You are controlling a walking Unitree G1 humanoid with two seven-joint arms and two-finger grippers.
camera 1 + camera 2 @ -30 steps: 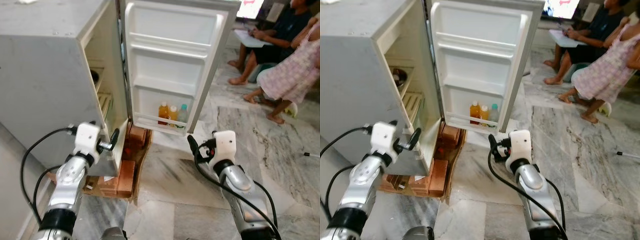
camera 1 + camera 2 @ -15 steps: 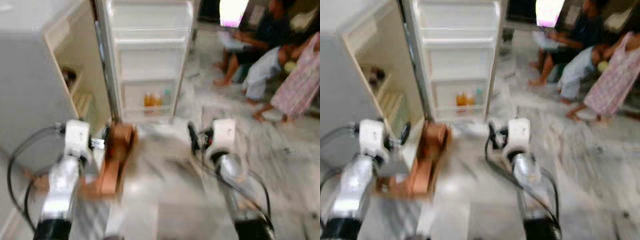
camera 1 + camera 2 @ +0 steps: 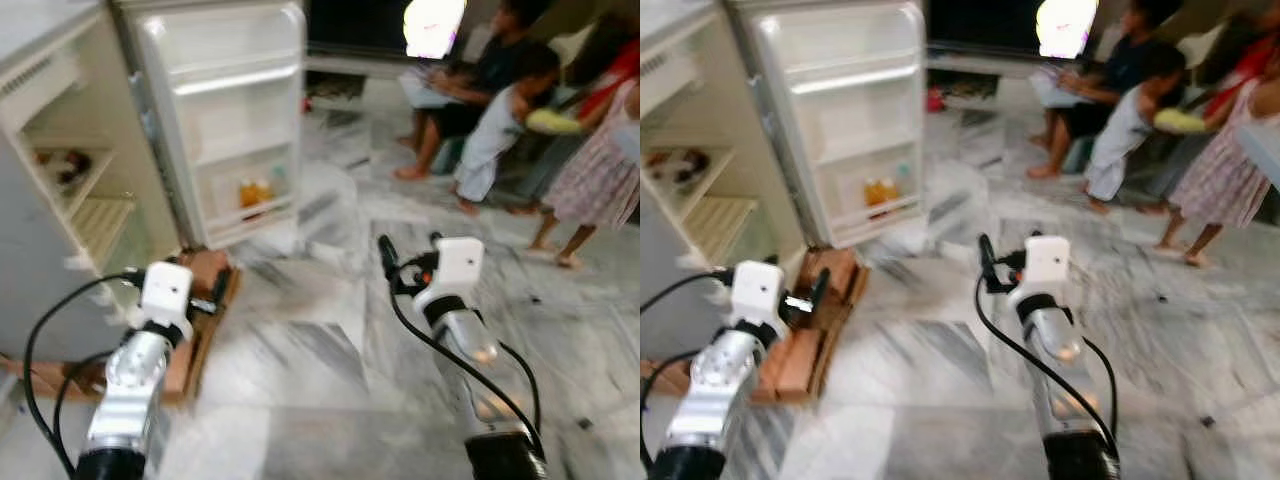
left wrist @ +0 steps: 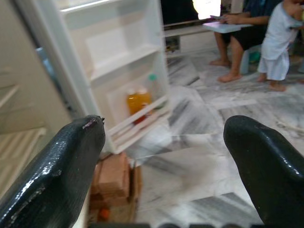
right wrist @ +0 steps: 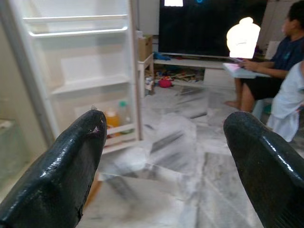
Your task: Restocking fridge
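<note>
The small white fridge (image 3: 40, 230) stands open at the left, its door (image 3: 225, 110) swung wide. Orange and clear bottles (image 3: 256, 190) sit in the door's bottom rack, also seen in the left wrist view as bottles (image 4: 138, 101). A dark bowl (image 3: 65, 166) rests on an inner shelf. My left gripper (image 3: 216, 290) is raised in front of the fridge base, open and empty, its fingers (image 4: 61, 166) wide apart. My right gripper (image 3: 400, 255) is held up over the marble floor, also open with nothing between its fingers (image 5: 71, 156).
The fridge stands on bricks and boards (image 3: 205, 290). People (image 3: 500, 90) sit and stand at the back right, near a bright screen (image 3: 432, 22). Grey-veined marble floor (image 3: 320, 350) stretches between me and the fridge.
The whole picture has shifted: the fridge now sits farther left and farther off, and more of the room and people shows. Both arms have moved, the right gripper also a little higher.
</note>
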